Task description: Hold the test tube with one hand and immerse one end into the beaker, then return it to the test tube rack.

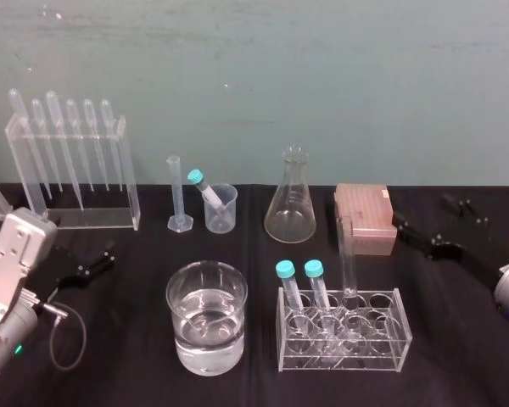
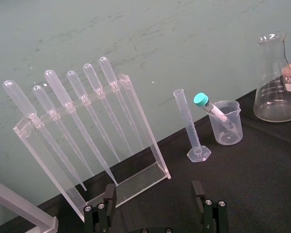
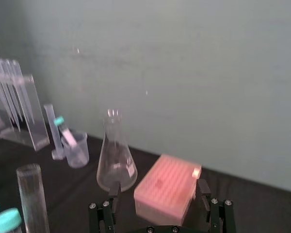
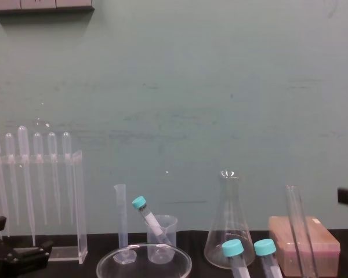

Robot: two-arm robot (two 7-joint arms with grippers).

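Test tube (image 1: 349,259): seen upright toward the back of the test tube rack (image 1: 382,360), open mouth up. It is not touched by either gripper.
Beaker (image 1: 180,339): set just left of the rack and partly filled with clear liquid.
Right gripper (image 1: 431,222): held low, right of and behind the rack, near the pink tip box (image 1: 365,219). Its fingers are spread apart with nothing between them.
Left gripper (image 1: 89,259): parked at the table's left, beyond the beaker. Its fingers are apart and empty.
Step judged: approach and grasp of the test tube, best done by the right gripper as the nearer one.
Approach: to be made from the right, so that the teal-capped tubes (image 1: 288,288) leaning just left of the test tube are not brushed.
Grip point: the upper part of the test tube is to be taken, well above the rack top, so that the lower end is left free for dipping.
Closing: the fingers are to be centred on the glass first, then closed gently. The tube is slim and smooth, so slip or tilt is likely.
Lift: to be drawn straight up until the round bottom is clear of the rack, and only then carried left toward the beaker.
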